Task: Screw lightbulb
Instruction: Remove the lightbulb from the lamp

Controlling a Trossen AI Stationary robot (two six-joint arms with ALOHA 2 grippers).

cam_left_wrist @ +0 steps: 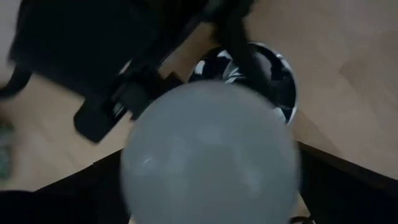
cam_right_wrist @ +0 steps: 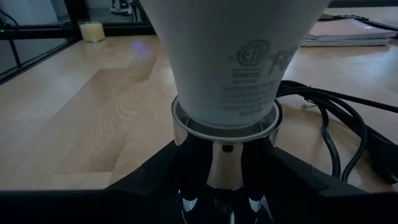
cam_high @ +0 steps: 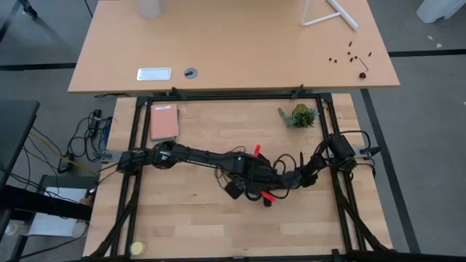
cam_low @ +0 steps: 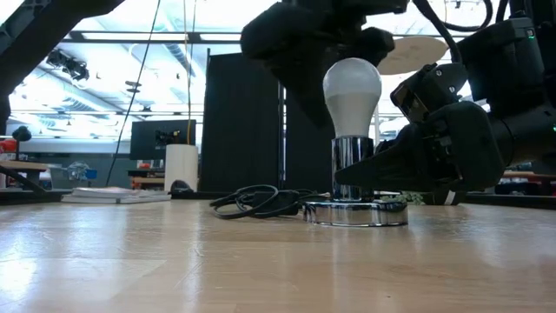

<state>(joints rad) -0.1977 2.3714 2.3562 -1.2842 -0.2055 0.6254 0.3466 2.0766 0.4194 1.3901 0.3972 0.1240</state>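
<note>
The white lightbulb stands upright, its base in the chrome socket stem, which rises from the round silvery socket disc on the table's middle. My left gripper hangs over the bulb from above. Its fingers stand apart on either side of the bulb's dome, and I cannot tell whether they touch it. My right gripper is shut on the socket stem from the table's right. In the high view both grippers cover the bulb. My right gripper pinches the chrome socket stem between its two fingers, just under the bulb's neck. The fingers lie level and come from the table's right. The socket stands upright with its disc on the table.
The socket's black cord lies coiled on the table beside the disc. A red book lies at the far left, a small green plant at the far right, and a yellow candle at the near left corner.
</note>
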